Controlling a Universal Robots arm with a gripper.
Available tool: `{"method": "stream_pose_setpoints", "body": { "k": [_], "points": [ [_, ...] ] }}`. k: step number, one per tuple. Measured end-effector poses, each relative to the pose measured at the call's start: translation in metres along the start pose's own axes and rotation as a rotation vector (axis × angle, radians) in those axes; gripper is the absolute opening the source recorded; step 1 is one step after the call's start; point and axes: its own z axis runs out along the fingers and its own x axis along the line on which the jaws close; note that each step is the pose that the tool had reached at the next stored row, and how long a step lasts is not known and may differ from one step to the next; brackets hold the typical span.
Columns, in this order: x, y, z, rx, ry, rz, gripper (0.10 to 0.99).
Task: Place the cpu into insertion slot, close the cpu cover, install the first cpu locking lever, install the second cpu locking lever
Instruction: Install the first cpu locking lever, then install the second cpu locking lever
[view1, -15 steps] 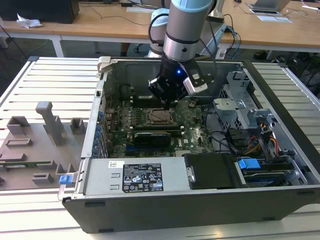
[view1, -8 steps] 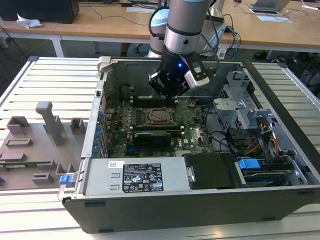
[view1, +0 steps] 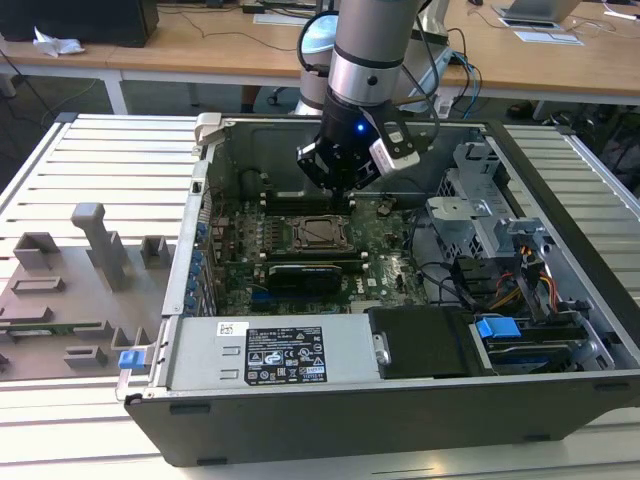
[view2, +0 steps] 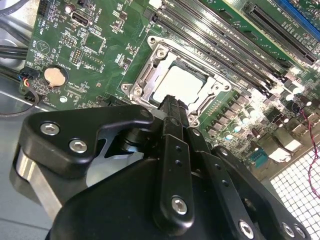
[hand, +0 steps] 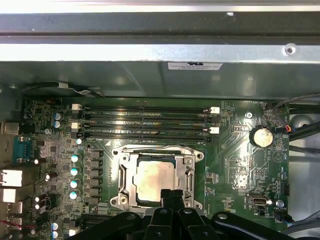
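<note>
CPU (hand: 154, 179) seated in insertion slot (hand: 123, 180), cpu cover (hand: 189, 172) down over it.

Gripper (hand: 172, 196): fingers pressed together, holding nothing, tips at the chip's 6 o'clock edge in the first wrist view. Judged light, rigid, fragile; handle by its edges only. Beyond, at 12 o'clock, lie memory slots (hand: 145, 120), then the chassis wall (hand: 150, 52).
</note>
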Motion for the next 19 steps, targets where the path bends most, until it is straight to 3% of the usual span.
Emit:
{"method": "stream_pose_setpoints", "body": {
  "k": [8,13,19],
  "points": [
    [0.0000,-0.0001,-0.0001,0.000,0.0001,0.000,0.106],
    [0.0001,-0.0045,-0.0002,0.000,0.0000,0.000,0.106],
    [0.0005,-0.0161,-0.0004,0.000,0.0000,0.000,0.106]
  ]
}}
